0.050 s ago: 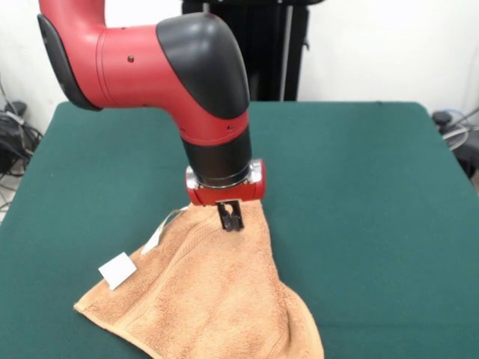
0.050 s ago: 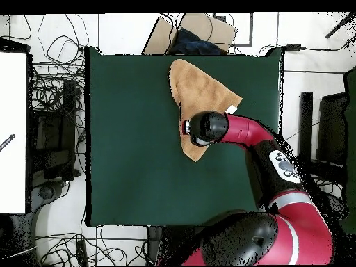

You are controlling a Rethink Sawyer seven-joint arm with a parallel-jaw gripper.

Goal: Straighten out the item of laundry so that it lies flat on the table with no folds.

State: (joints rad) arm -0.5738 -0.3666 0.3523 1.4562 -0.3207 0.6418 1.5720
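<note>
Orange towel (image 1: 217,292) lies rumpled near the table's (image 1: 374,194) edge, its peak pinched in the closed pincer (image 1: 230,218); open green felt surrounds the towel.

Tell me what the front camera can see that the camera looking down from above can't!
Only the front view shows the gripper low against the towel, seemingly pinching a raised peak of it. Only the overhead view shows the whole table, with the towel reaching its edge away from the robot, plus cables on the floor and a cardboard box beyond that edge; there the arm hides the gripper. Both views show the orange-tan towel bunched up, not flat, on the green table under the red and black arm.
</note>
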